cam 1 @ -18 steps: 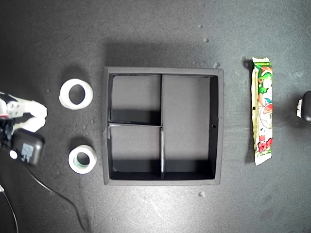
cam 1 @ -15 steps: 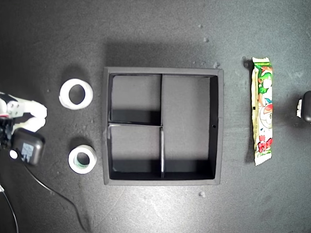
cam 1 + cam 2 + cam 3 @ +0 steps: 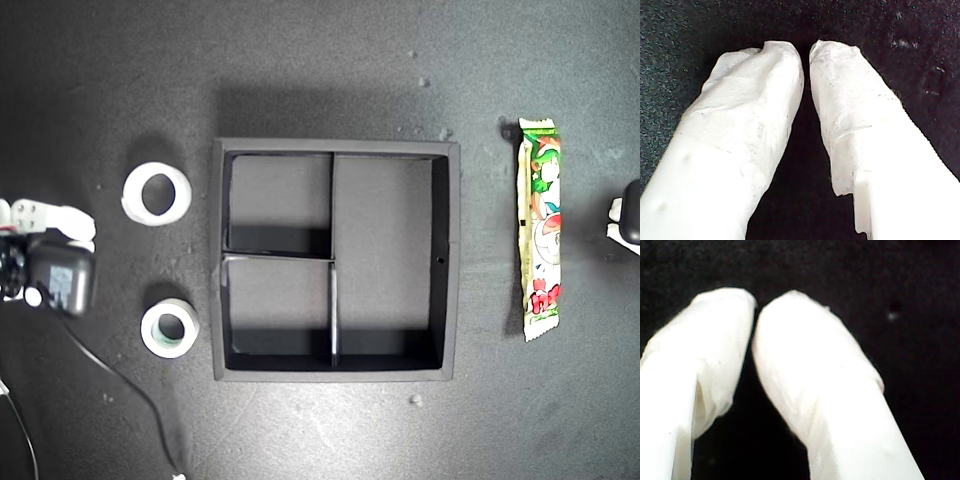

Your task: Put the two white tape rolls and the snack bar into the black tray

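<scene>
1. A matte dark tabletop [image 3: 320,80], speckled with a few pale crumbs, fills the exterior view.
2. The black tray [image 3: 336,147] is seen at the centre of that view; two small square compartments lie toward 9 o'clock inside it and one long compartment toward 3 o'clock. All three are seen bare.
3. The wider tape roll [image 3: 157,194] lies flat on the tabletop at about 10 o'clock from the tray's centre, apart from the tray wall.
4. The smaller tape roll [image 3: 169,328], with a greenish core, lies at about 8 o'clock, just beside the tray's outer wall.
5. The snack bar [image 3: 541,229] lies at 3 o'clock from the tray, lengthwise along the tray's side and well apart from it.
6. An arm [image 3: 48,268] is seen at the 9 o'clock edge of the exterior view, between the two rolls and touching neither; another arm's tip [image 3: 627,215] shows at the 3 o'clock edge. Which is which cannot be told.
7. My first gripper [image 3: 806,52] is seen with its white-wrapped fingers [image 3: 755,100] nearly together over bare tabletop, a narrow gap between the tips and nothing held.
8. My second gripper [image 3: 756,307] is seen with its tips meeting, nothing between them.
</scene>
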